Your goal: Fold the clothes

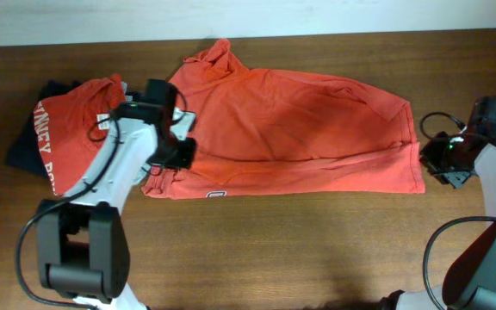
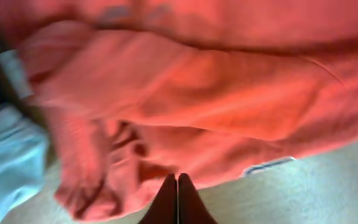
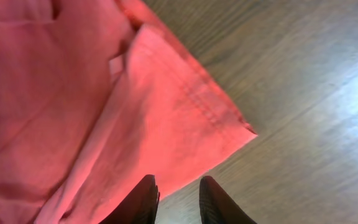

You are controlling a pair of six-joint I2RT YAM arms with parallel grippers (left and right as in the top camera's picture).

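An orange-red T-shirt (image 1: pixel 291 120) lies across the middle of the table, folded lengthwise, with rumpled cloth at its left end. My left gripper (image 1: pixel 177 153) hovers over that left end. In the left wrist view its fingertips (image 2: pixel 177 182) are shut together with nothing between them, at the edge of the bunched cloth (image 2: pixel 104 180). My right gripper (image 1: pixel 429 158) is at the shirt's right end. In the right wrist view it (image 3: pixel 178 182) stands open, empty, over the shirt's hem (image 3: pixel 185 118) and bare wood.
A second orange-red shirt with lettering (image 1: pixel 67 129) lies folded at the far left on a navy garment (image 1: pixel 22 151). Pale grey-blue cloth (image 2: pixel 8 155) shows beside the left gripper. The brown wooden table (image 1: pixel 317 250) runs to a white wall at the back.
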